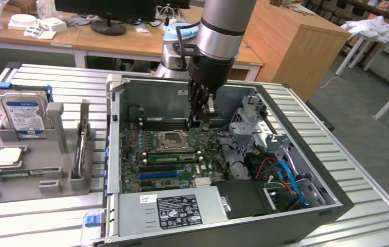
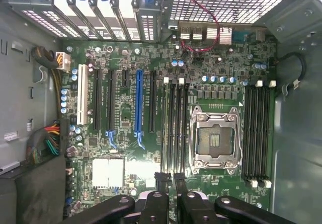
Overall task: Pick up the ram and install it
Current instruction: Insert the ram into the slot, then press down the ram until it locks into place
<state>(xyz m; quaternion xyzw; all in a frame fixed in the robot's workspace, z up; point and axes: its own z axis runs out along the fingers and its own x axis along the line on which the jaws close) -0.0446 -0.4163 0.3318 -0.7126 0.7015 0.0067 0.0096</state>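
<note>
We find the ram point(image 1: 81, 141), a thin flat board, standing on its long edge in the grey moulded holder point(image 1: 33, 177) at the exterior view's left, on the ribbed metal counter point(image 1: 36, 216). The hand point(image 1: 199, 119) hangs well apart from it, inside the open steel case point(image 1: 332, 206). It is above the green motherboard point(image 2: 126, 113), near the black memory slots point(image 2: 176, 123) beside the square silver socket point(image 2: 215, 141). It is nearly shut. The hard drive point(image 1: 21, 110) carries a blue-and-white label and the power supply point(image 1: 174, 208) a black one with white print; we can read neither.
</note>
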